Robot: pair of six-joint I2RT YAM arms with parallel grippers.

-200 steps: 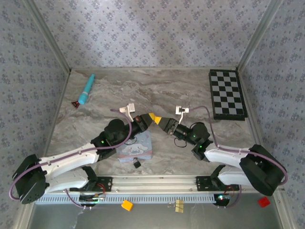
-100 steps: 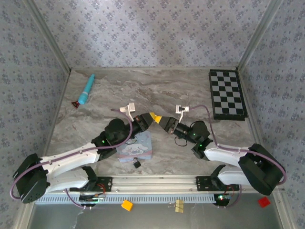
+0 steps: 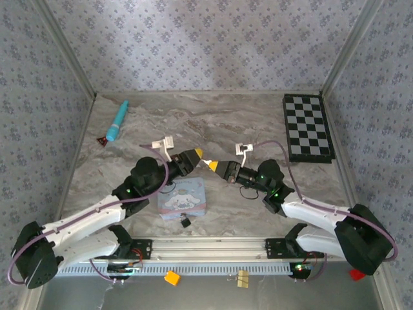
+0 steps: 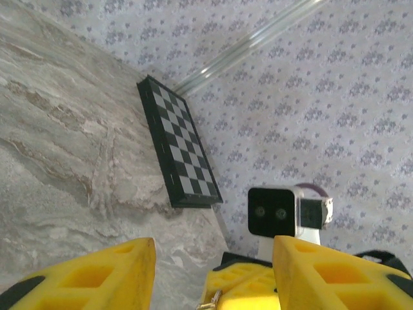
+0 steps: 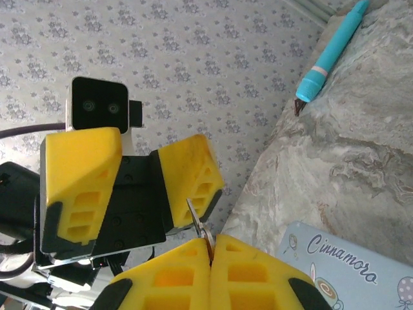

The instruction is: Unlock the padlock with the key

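Two arms are meeting nose to nose in mid-air above the grey marbled stone tabletop (image 3: 213, 123). The right gripper (image 3: 213, 165) is pinching fully closed on the thin silvery metal key (image 5: 199, 223), with only a sliver of flat blade poking out past its yellow ribbed plastic fingers (image 5: 161, 278). The left gripper (image 3: 192, 155) is hanging partway open just opposite, nothing between its jaws. I'm reading this as: key is with the right arm, lock not yet approached.

The tiny black padlock block (image 3: 185, 221), with a small silvery part, is lying on the table at the near edge of the pale blue cartoon-printed rectangular tin (image 3: 182, 200). It's touching or just beside the tin, can't tell which. Both grippers are well away from it and nothing is holding it.

Next move, my guess: left goes down and pins the padlock, then right brings the blade to the keyhole. Keyhole orientation is too small to see. The key is thin slick metal and may twist in the pinch when turning. The lock is small and hard, and is likely to skate on the smooth stone unless braced.
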